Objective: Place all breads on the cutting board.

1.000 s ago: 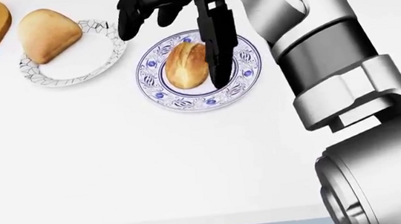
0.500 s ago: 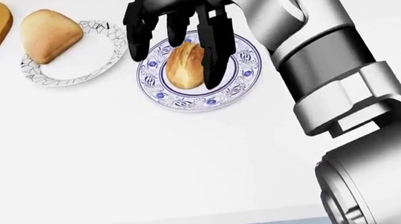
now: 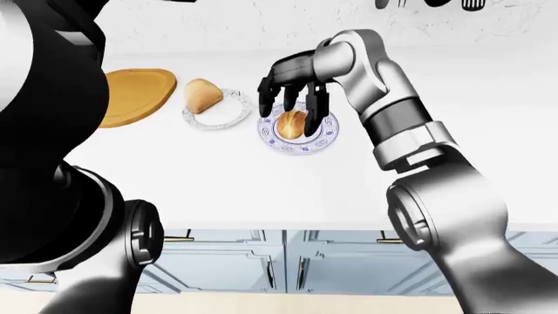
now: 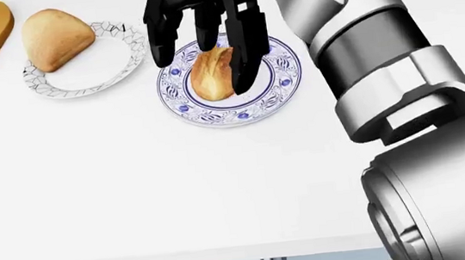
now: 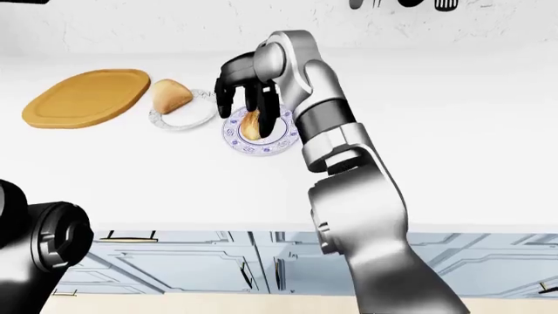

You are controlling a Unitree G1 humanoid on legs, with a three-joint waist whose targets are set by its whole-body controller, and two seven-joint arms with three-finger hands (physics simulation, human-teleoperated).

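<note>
Fingers of your right hand (image 4: 206,45) have dropped around the bread roll (image 4: 212,74) on the blue plate (image 4: 276,93), spread, not yet clenched; close before lifting toward the cutting board (image 5: 83,98).

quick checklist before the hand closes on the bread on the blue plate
1. Right hand over the bread roll: ok.
2. Fingers on both sides of the roll: ok.
3. Fingers closed round the roll: not ok, open.
4. Roll sits on the blue plate: ok.
5. Cutting board bare for the drop: ok.
6. Second bread waits on the white plate: ok.
</note>
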